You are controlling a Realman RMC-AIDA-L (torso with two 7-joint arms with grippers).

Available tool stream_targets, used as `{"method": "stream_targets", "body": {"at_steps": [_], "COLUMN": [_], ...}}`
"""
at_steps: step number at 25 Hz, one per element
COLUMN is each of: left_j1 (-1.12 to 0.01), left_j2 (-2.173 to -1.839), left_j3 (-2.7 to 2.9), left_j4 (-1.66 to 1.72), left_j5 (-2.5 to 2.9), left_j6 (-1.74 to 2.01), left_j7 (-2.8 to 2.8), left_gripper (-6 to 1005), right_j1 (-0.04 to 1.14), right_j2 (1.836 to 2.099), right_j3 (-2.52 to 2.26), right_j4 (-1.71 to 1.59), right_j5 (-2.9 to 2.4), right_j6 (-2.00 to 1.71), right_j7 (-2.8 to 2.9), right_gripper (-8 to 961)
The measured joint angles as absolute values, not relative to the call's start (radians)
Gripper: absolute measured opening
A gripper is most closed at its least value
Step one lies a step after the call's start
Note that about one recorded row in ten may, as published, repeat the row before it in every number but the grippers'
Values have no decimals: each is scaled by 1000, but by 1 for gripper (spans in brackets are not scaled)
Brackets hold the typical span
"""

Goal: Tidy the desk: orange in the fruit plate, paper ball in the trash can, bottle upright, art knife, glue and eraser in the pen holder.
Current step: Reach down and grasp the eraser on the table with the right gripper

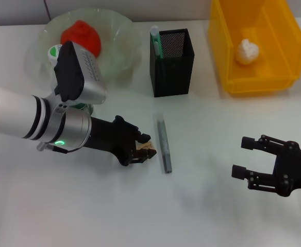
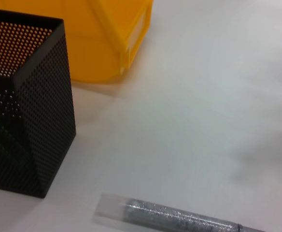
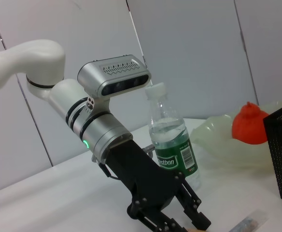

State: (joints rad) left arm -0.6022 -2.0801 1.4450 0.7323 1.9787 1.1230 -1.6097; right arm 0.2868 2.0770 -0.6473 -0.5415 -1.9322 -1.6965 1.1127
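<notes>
My left gripper (image 1: 146, 148) is low over the desk (image 1: 202, 206), its fingers closed around the small beige eraser (image 1: 147, 152). It also shows in the right wrist view (image 3: 187, 224). A grey glitter glue tube (image 1: 163, 143) lies on the desk just right of it, and shows in the left wrist view (image 2: 179, 217). The orange (image 1: 81, 35) sits in the fruit plate (image 1: 120, 28). The paper ball (image 1: 247, 51) lies in the trash can (image 1: 225, 46). The bottle (image 3: 172, 145) stands upright behind my left arm. The pen holder (image 1: 172, 64) holds a white and green stick. My right gripper (image 1: 239, 157) is open and empty at the front right.
The fruit plate, pen holder and trash can stand in a row along the back. The bottle's cap (image 1: 54, 52) shows close beside my left arm's wrist camera housing (image 1: 81, 72). Bare desk lies between the glue tube and my right gripper.
</notes>
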Motion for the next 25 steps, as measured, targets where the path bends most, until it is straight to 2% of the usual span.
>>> {"method": "stream_targets", "body": {"at_steps": [12,22,25], "left_j1": [-584,-543,-532], "left_j2": [-2080,-2077,-2077], "left_j3": [1456,1456,1456], "left_j4": [739,787,796], "left_j5": [1979,1946,1940], "left_j6": [1119,1119,1119], "left_j7": [-1608,-1593,-1587], "left_gripper": [376,346,298], "right_j1": [290,300,301], "right_j2": [2077,2077,2077], "right_j3": [-647,-647,-647], "right_j4": [-542,-541,-542], "right_j5": [-1931,-1930,-1930], "right_j6": [-1697,-1697,-1697], "right_j7": [1117,1118,1118], "right_gripper": [807,806,806]}}
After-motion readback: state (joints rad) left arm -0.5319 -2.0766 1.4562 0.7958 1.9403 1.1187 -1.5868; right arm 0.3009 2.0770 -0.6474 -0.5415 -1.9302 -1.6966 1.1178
